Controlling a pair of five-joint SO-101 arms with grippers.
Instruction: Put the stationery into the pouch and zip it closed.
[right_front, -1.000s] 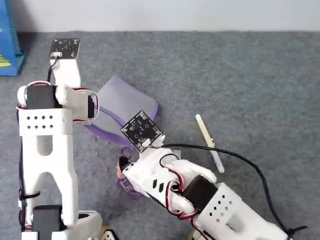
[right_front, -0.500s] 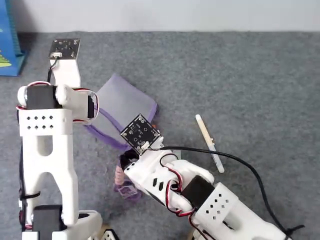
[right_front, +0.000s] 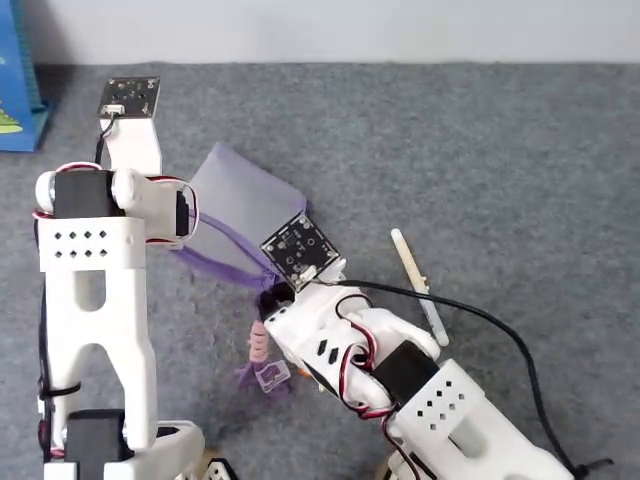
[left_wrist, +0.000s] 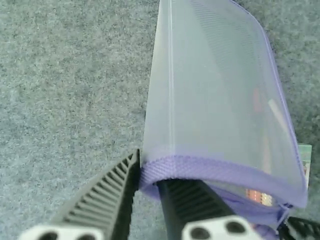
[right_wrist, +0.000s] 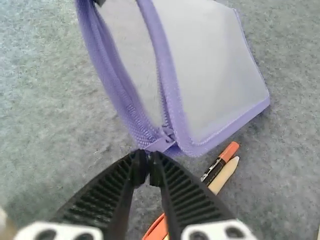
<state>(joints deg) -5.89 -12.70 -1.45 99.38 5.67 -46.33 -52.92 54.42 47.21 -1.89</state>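
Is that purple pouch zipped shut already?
No, the pouch has its zipper gaping open, the two rows of teeth parted.

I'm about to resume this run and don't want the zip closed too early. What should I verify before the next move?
1. Left tool grips the pouch: ok, its fingers sit either side of the purple rim.
2. Right tool on the zipper pull: ok, shut on it.
3. Pouch mouth open: ok, the zipper tracks stand apart.
4. All stationery inside: not ok. The white pen lies on the carpet, and the orange-capped marker lies outside beside the pouch.
5. Anything already in the pouch: cannot tell.
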